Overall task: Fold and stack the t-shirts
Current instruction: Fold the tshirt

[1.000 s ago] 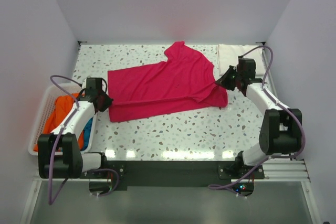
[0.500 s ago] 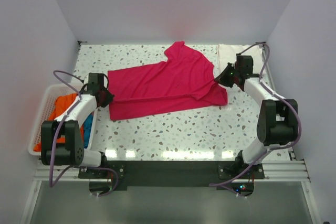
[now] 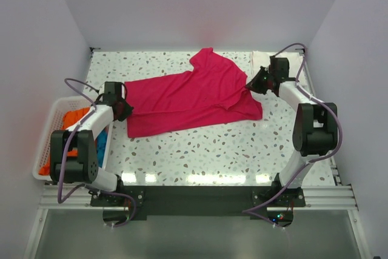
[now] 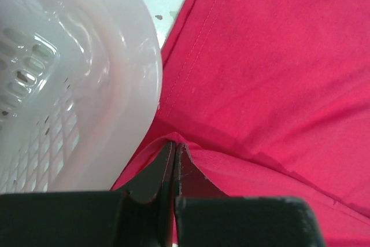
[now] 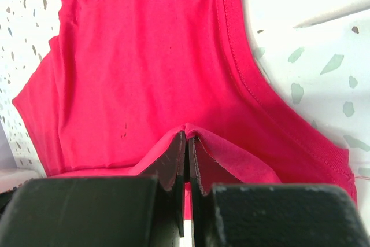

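Observation:
A magenta-pink t-shirt (image 3: 194,92) lies spread across the middle of the table, hem to the left and collar to the right. My left gripper (image 3: 123,110) is shut on a pinch of cloth at the hem end; in the left wrist view the left gripper (image 4: 175,146) has pink cloth (image 4: 260,73) draped over its closed tips. My right gripper (image 3: 251,84) is shut on the cloth near the collar; in the right wrist view the right gripper (image 5: 188,135) has a fold tented over its tips. A white folded t-shirt (image 3: 262,60) lies at the back right.
A white slotted basket (image 3: 43,150) stands off the table's left edge, holding an orange shirt (image 3: 73,118) and a blue one (image 3: 102,142). In the left wrist view the basket's rim (image 4: 115,73) is close beside my left gripper. Speckled tabletop (image 3: 206,150) lies in front of the pink shirt.
Both grippers have moved a little toward the back of the table, still pinching the pink shirt. Its near edge has drawn back with them.

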### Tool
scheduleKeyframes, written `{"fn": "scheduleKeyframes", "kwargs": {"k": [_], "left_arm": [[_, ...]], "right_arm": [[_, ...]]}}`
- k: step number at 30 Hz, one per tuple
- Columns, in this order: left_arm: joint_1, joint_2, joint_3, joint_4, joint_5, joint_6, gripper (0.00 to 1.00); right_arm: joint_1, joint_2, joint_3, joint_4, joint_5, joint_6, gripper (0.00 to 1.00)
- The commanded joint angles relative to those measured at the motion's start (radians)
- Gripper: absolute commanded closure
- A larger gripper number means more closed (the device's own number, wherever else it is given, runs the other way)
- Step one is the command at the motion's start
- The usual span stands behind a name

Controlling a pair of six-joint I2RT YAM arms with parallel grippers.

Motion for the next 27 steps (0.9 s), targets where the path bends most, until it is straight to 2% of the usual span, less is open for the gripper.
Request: {"fn": "scheduleKeyframes", "kwargs": {"k": [1, 4, 6, 7, 8, 10, 11, 13, 14, 18, 24, 27], "left_arm": [[0.005, 0.019, 0.041, 0.036, -0.025, 0.002, 0.98], [0.011, 0.024, 0.04, 0.05, -0.006, 0.003, 0.95], [0.016, 0.022, 0.041, 0.058, -0.001, 0.005, 0.91], [0.017, 0.019, 0.049, 0.053, -0.002, 0.006, 0.9], [0.02, 0.015, 0.052, 0.041, -0.013, 0.008, 0.83], [0.022, 0.007, 0.061, 0.026, -0.021, 0.015, 0.73], [0.026, -0.008, 0.061, 0.007, -0.035, 0.016, 0.6], [0.029, -0.033, 0.049, 0.0, -0.041, 0.016, 0.47], [0.031, -0.065, 0.043, -0.002, -0.042, 0.016, 0.38], [0.026, -0.128, 0.017, -0.004, -0.01, 0.037, 0.37], [0.003, -0.196, -0.11, 0.032, 0.047, 0.042, 0.53], [-0.075, -0.205, -0.141, 0.039, 0.031, 0.025, 0.59]], "right_arm": [[-0.002, 0.021, 0.052, 0.023, -0.003, -0.023, 1.0], [-0.003, 0.027, 0.042, 0.018, 0.0, -0.026, 0.99], [-0.003, 0.032, 0.042, 0.013, 0.005, -0.029, 0.89], [-0.003, 0.035, 0.044, 0.006, 0.005, -0.037, 0.81], [-0.003, 0.038, 0.052, -0.002, 0.005, -0.041, 0.65], [-0.003, 0.035, 0.061, -0.02, 0.005, -0.063, 0.54], [-0.002, 0.03, 0.064, -0.025, 0.008, -0.067, 0.47], [0.011, 0.001, 0.068, -0.049, 0.025, -0.087, 0.45], [0.018, -0.025, 0.072, -0.062, 0.055, -0.097, 0.44], [0.108, -0.112, 0.01, -0.097, 0.146, -0.115, 0.45], [0.195, -0.171, -0.169, 0.001, 0.195, -0.06, 0.47], [0.234, -0.15, -0.198, 0.026, 0.21, -0.041, 0.5]]}}
